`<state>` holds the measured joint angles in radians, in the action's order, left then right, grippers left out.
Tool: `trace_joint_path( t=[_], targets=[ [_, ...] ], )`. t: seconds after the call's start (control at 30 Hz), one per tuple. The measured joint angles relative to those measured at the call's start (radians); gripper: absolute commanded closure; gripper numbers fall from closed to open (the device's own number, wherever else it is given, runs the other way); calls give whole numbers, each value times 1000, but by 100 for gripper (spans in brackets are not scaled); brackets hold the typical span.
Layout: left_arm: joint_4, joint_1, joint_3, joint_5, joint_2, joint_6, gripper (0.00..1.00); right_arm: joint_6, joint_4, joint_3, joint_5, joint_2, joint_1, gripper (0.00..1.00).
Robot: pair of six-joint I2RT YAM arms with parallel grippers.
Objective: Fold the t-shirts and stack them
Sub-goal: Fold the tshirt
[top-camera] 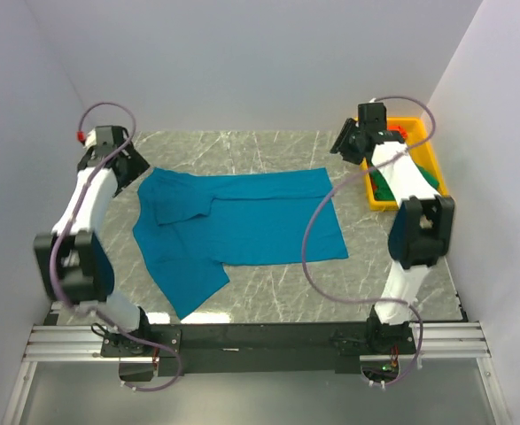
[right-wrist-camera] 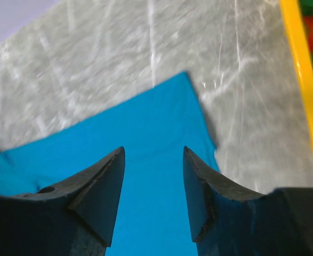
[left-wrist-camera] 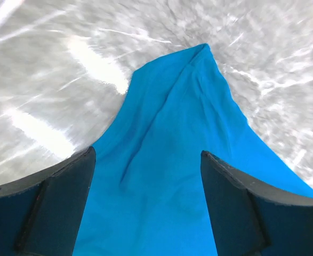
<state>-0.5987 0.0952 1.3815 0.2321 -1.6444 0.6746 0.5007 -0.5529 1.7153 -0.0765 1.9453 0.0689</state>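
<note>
A teal-blue t-shirt [top-camera: 242, 221] lies spread on the marble table, one sleeve folded over near its far left and one sleeve pointing toward the near edge. My left gripper [top-camera: 135, 168] is open above the shirt's far left corner; the left wrist view shows blue cloth [left-wrist-camera: 167, 160] between its fingers [left-wrist-camera: 55, 202]. My right gripper [top-camera: 346, 146] is open above the shirt's far right corner, and the right wrist view shows that corner [right-wrist-camera: 161, 133] below its fingers [right-wrist-camera: 100, 186]. A green shirt [top-camera: 386, 186] and a red-orange piece [top-camera: 403, 133] lie in the yellow bin.
The yellow plastic bin [top-camera: 428, 158] stands at the far right of the table; its rim shows in the right wrist view [right-wrist-camera: 305, 96]. White walls close in the left, back and right sides. Bare marble [top-camera: 375, 274] lies near the right arm.
</note>
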Motion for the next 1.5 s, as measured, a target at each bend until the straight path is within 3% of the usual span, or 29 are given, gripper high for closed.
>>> trace_joint_path(
  t=[0.23, 0.33, 0.5, 0.6, 0.8, 1.33, 1.5],
  targets=[
    [-21, 0, -351, 57, 368, 50, 22, -8, 39, -376, 84, -375, 74, 45],
    [-49, 0, -495, 51, 441, 70, 24, -8, 25, -520, 111, -447, 107, 46],
    [-82, 0, -639, 20, 497, 98, 38, -4, 14, -702, 122, -554, 150, 47],
    [-80, 0, -671, -1, 486, 107, 47, -1, 16, -790, 122, -631, 162, 47],
    [-64, 0, -675, -29, 421, 114, 51, 0, 23, -900, 131, -700, 164, 47],
    [-26, -25, -699, -50, 313, 136, 61, 3, 31, -937, 164, -702, 163, 48],
    [-19, -67, -702, -24, 287, 159, 82, 4, 36, -948, 167, -702, 158, 48]
  ],
)
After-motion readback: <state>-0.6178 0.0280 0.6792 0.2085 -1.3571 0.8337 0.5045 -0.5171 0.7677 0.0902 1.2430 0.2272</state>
